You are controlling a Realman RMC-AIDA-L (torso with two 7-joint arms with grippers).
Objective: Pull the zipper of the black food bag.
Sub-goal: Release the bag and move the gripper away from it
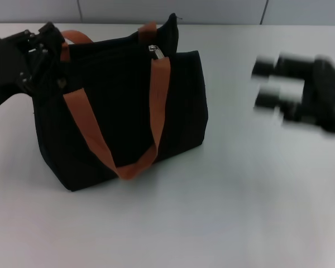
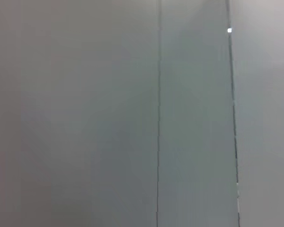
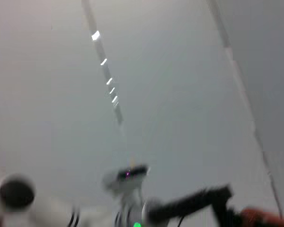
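Note:
The black food bag (image 1: 123, 111) stands upright on the white table, left of centre in the head view, with one orange-brown strap handle (image 1: 92, 134) hanging down the front and the other at the back. The small silver zipper (image 1: 156, 52) sits on top of the bag towards its right end. My left gripper (image 1: 49, 49) is against the bag's top left end, by the rear handle. My right gripper (image 1: 262, 84) hovers well to the right of the bag, open and empty, its fingers pointing towards the bag and smeared by motion. The two wrist views show neither the bag's body nor the zipper.
The white table (image 1: 240, 195) stretches in front of and to the right of the bag. A grey panelled wall (image 1: 212, 11) runs behind the table. The left wrist view shows only wall panels (image 2: 85, 113).

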